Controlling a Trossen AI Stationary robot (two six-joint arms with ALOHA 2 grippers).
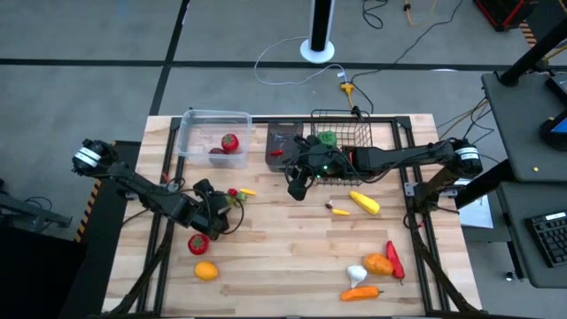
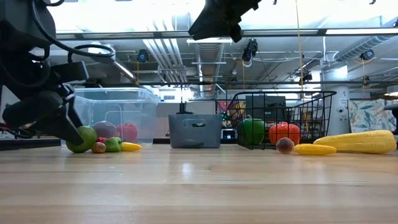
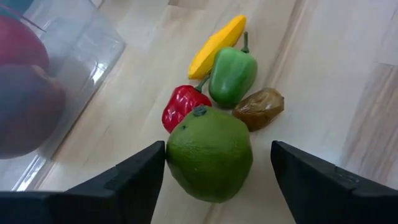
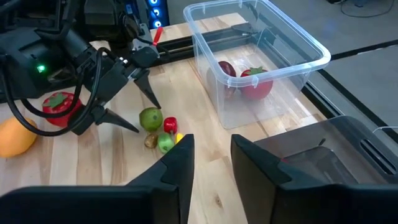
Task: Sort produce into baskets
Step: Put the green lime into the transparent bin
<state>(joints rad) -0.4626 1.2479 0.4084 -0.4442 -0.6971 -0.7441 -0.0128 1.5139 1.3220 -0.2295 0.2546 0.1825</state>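
Note:
My left gripper point(image 3: 218, 152) is open and slants down over a round green fruit point(image 3: 209, 155) that rests on the table, one finger on either side of it. Just beyond the fruit lie a small red pepper point(image 3: 180, 107), a green pepper point(image 3: 232, 74), a yellow piece point(image 3: 216, 45) and a brown piece point(image 3: 260, 108). The clear tub point(image 1: 197, 124) at the far left holds a red fruit point(image 1: 229, 142) and a dark one point(image 1: 218, 152). My right gripper point(image 4: 212, 149) hovers high near the dark bin point(image 1: 282, 140), narrowly open with nothing in it. My left gripper has one finger point(image 3: 134, 180) right beside the green fruit's side point(image 3: 171, 155); whether it touches, I cannot tell. The other finger point(image 3: 311, 180) stands clear of the fruit. The fruit sits on the table, stem end toward the small peppers.
The black wire basket point(image 1: 354, 133) at the far right holds a green and a red piece. A tomato point(image 1: 198, 244) and an orange point(image 1: 205, 270) lie near my left arm. Corn point(image 1: 364, 202), garlic point(image 1: 356, 275), an orange pepper point(image 1: 378, 264), a red chili point(image 1: 394, 260) and a carrot point(image 1: 361, 292) lie right.

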